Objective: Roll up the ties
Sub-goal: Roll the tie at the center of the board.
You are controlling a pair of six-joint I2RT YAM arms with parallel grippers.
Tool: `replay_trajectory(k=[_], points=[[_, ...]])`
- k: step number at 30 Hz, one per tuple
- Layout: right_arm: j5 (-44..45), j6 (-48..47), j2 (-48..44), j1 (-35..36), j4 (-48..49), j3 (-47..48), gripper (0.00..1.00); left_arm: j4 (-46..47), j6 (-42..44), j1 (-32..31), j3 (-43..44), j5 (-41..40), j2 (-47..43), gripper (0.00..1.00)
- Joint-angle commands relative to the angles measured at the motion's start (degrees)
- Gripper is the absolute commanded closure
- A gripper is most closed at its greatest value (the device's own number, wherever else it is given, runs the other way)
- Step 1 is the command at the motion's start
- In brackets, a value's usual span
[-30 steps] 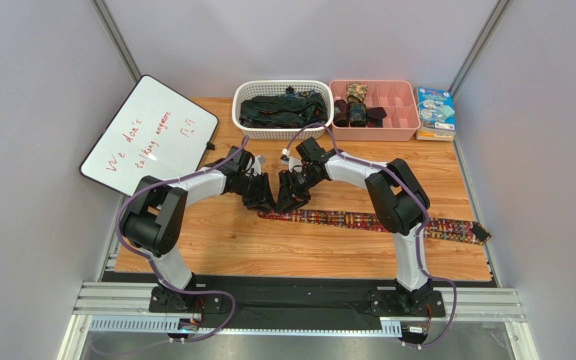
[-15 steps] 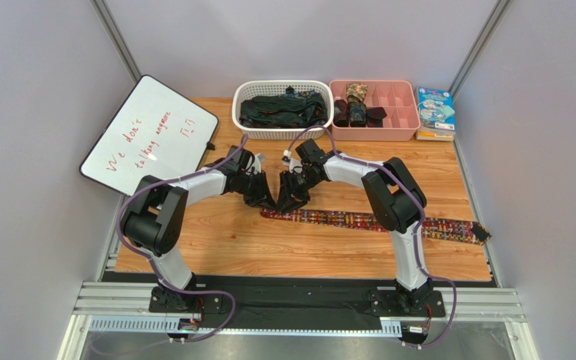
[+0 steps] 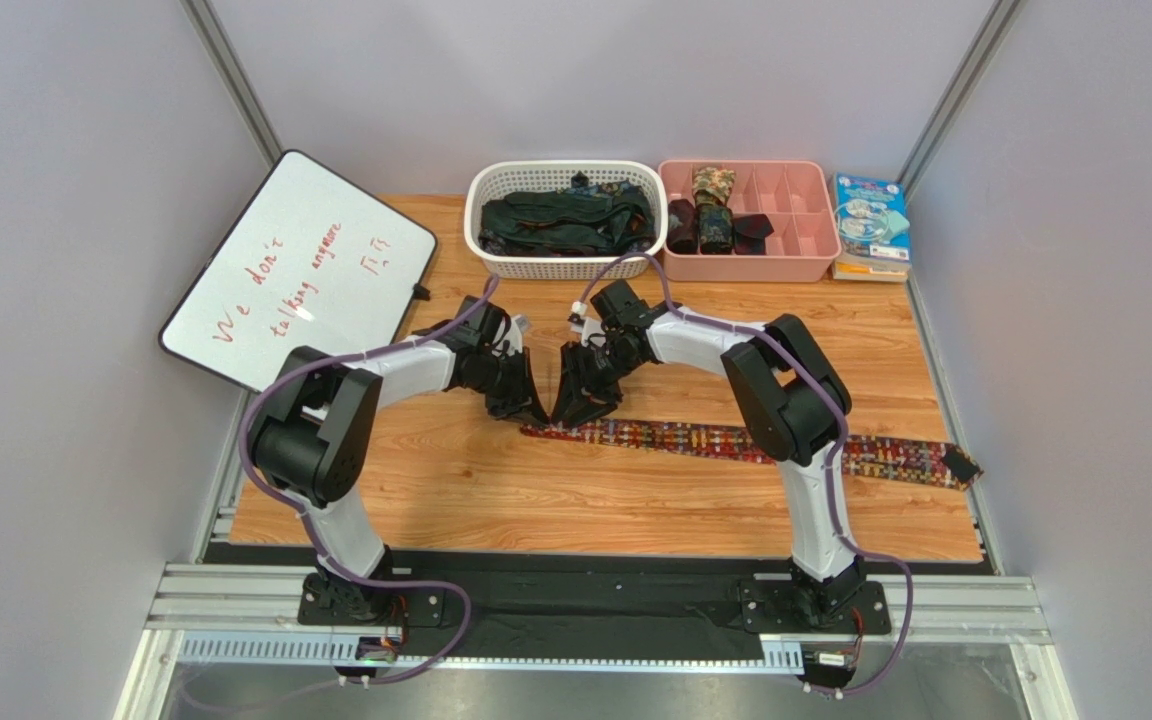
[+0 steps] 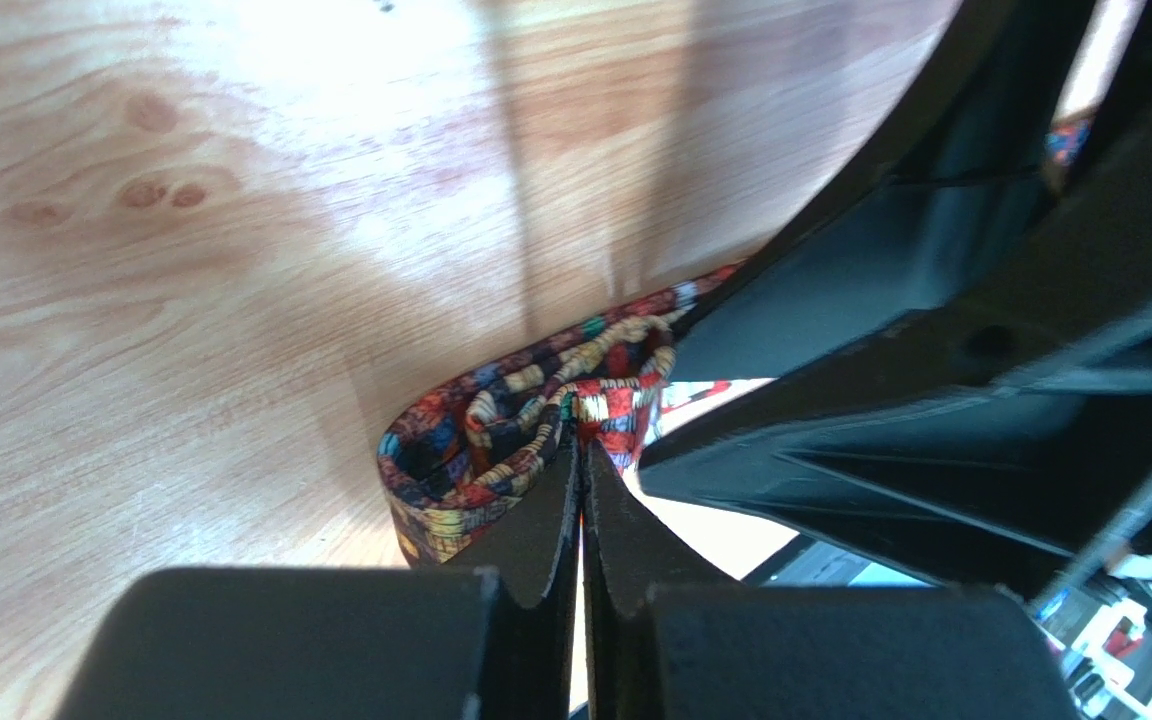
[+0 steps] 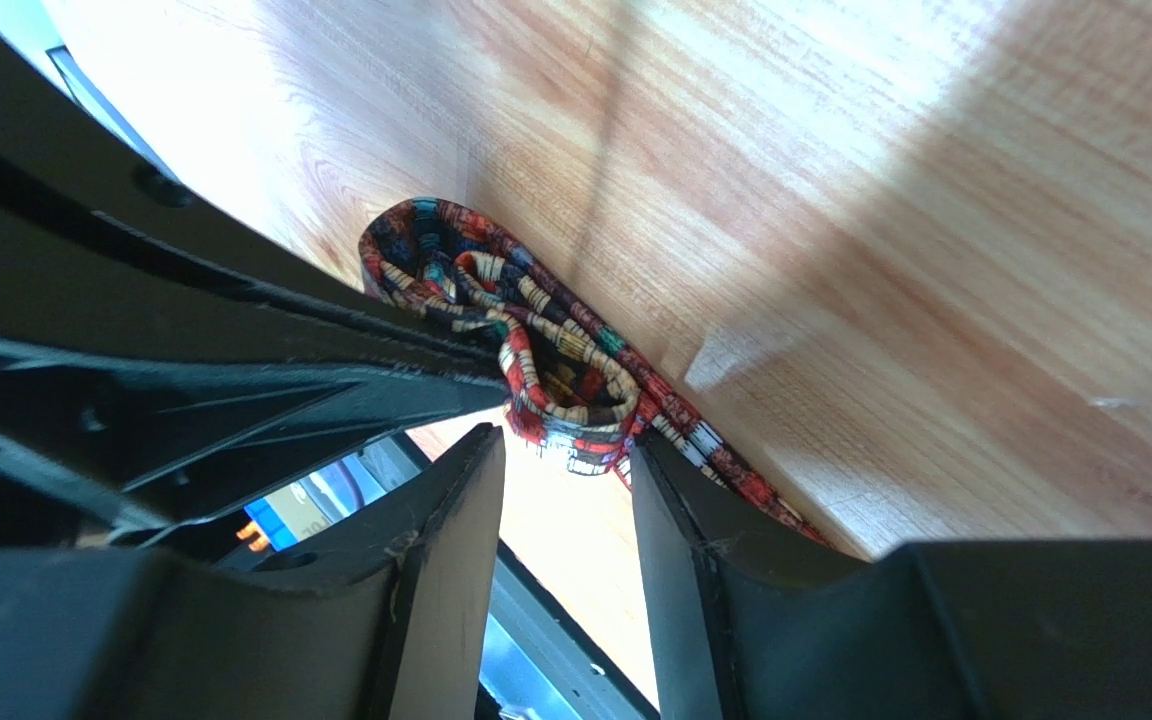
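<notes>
Top view: bright, even overhead light; sharp edge to edge; soft, short shadows on the table (image 3: 462, 495); mild sheen on the whiteboard (image 3: 297, 270).
Left wrist view: white glare on table, top centre; left fingers (image 4: 537, 555) dark, blurred; tie (image 4: 500, 435) sharp.
Right wrist view: glare along top; right fingers (image 5: 447, 570) silhouetted, soft.

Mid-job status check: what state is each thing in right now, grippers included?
Patterned tie: mostly flat on the table, left end curled into a loose roll.
Left gripper: shut, pinching that curled end.
Right gripper: open, fingers either side of the curl.
Dark ties: unrolled, heaped in the white basket.
Rolled ties: coiled, in the pink tray's left compartments.
Whiteboard: written on, leaning against the left wall.
</notes>
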Motion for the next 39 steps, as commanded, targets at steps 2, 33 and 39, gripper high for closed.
replay_trajectory(k=[2, 33, 39], points=[[0.68, 1.97, 0.61, -0.09, 1.24, 1.87, 0.56, -1.73, 1.5, -0.27, 0.48, -0.55, 0.54, 0.98], [6.3, -3.04, 5.18, 0.7, -3.77, 4.16, 1.0, -9.73, 9.67, 4.74, -0.66, -4.42, -8.95, 0.53], [6.48, -3.22, 5.27, 0.61, -3.68, 3.98, 1.0, -5.95, 7.91, 4.74, -1.46, -1.88, -6.32, 0.52]])
